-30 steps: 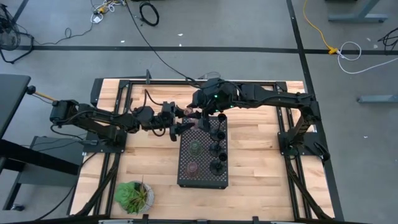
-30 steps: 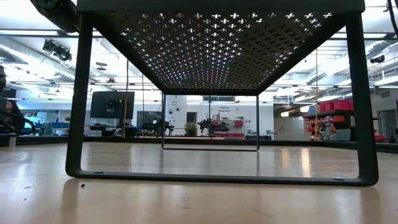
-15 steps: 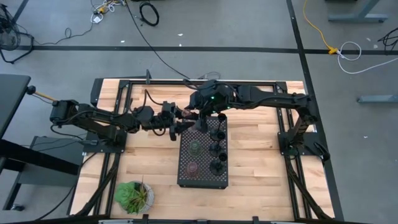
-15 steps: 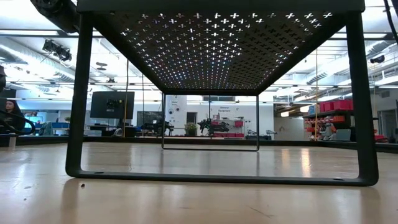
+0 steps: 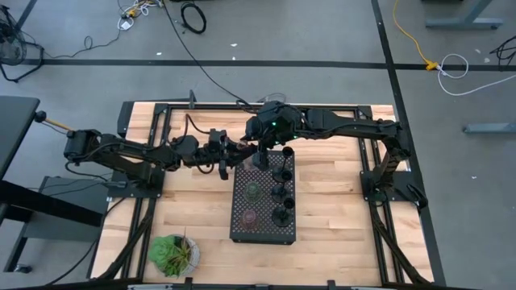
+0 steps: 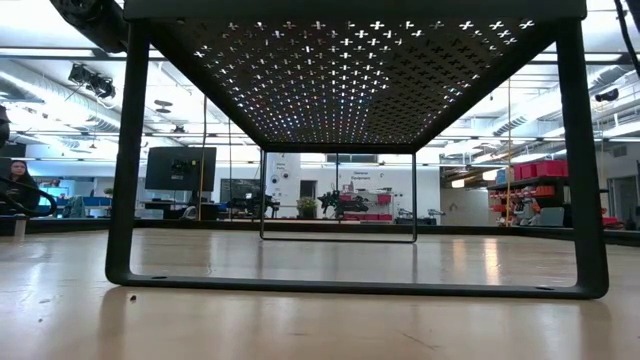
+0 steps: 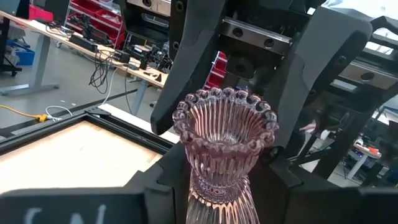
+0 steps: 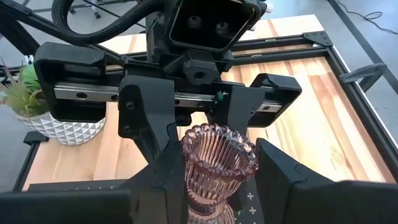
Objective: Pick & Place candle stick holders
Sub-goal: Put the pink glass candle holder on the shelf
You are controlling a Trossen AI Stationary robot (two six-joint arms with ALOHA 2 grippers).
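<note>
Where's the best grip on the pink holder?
Its narrow ribbed waist, under the flared rim, approached level from the side: the pink holder looks upright and the wider rim should probably stop slipping. Left gripper and right gripper both flank it by the tray.

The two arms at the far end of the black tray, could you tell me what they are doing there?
Both hands meet over the far end of the black perforated tray, with a pink ribbed glass candle holder between them. It sits between the fingers of the left hand and of the right hand; both grip it. On the tray stand three black stemmed holders, a green holder and a brownish holder. A potted plant stands at the near left corner.
</note>
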